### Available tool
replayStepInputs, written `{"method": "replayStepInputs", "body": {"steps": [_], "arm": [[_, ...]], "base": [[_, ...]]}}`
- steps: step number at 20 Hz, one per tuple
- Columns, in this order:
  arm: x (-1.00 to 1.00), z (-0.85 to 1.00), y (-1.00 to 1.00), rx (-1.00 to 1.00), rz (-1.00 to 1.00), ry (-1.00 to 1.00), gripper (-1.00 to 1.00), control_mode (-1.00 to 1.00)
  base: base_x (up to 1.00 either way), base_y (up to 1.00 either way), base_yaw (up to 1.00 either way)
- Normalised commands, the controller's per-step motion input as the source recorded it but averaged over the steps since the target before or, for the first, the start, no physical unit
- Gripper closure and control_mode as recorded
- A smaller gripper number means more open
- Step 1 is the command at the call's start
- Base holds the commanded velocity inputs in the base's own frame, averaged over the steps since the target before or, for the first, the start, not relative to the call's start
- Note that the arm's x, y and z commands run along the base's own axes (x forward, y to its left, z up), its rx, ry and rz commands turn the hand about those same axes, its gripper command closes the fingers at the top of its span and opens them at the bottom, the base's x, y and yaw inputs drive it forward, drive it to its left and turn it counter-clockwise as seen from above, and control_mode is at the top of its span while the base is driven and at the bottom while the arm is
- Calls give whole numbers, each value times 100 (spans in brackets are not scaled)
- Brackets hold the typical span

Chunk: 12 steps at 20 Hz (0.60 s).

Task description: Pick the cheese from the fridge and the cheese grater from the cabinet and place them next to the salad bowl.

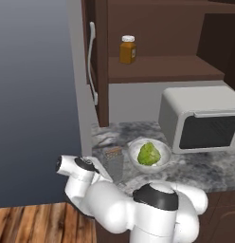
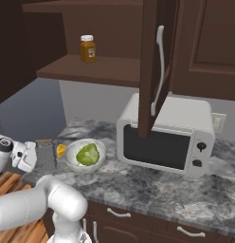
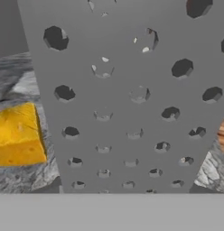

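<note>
Hand view: grater [image 3: 127, 103] face sits right in front of the camera, perforated grey metal, tapered. Cheese [image 3: 19, 135] wedge is beside it on the marbled worktop [image 3: 23, 85].

Left base view puts the grater [image 1: 113, 163] at the worktop's left front edge, just beside the salad bowl [image 1: 149, 154]. Right base view agrees: grater [image 2: 45, 155] between the tool [image 2: 28, 156] and the bowl [image 2: 85, 154], with the cheese [image 2: 60, 150] tucked between grater and bowl. Both items look to be next to the bowl already, so my read is the placing is nearly done.

Tool state: fingertips hidden at the grater, I can't tell from the pictures whether it's pinching the grater or spread just off it.

Handling judgement: grater is stiff sheet metal, probably light, hollow, smooth and slippery on the flat faces. Tapered sides mean a squeeze can slide upward. The top handle or the narrow upper end is the safer hold. Tall and narrow, so it could tip if nudged on release.

Cheese: small, firm, light. Grip across the flat faces of the wedge.

Cabinet [image 2: 152, 66] door hangs open, with an amber jar [image 2: 88, 48] on the shelf.
</note>
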Motion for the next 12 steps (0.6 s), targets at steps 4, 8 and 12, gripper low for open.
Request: {"method": "replayStepInputs", "body": {"steps": [4,8,12], "arm": [[0,-23,-59,0,0,-2,100,-100],[0,-28,-55,0,0,-4,100,-100],[0,-28,-49,0,0,-4,100,-100]], "base": [[0,0,0],[0,0,0],[0,0,0]]}}
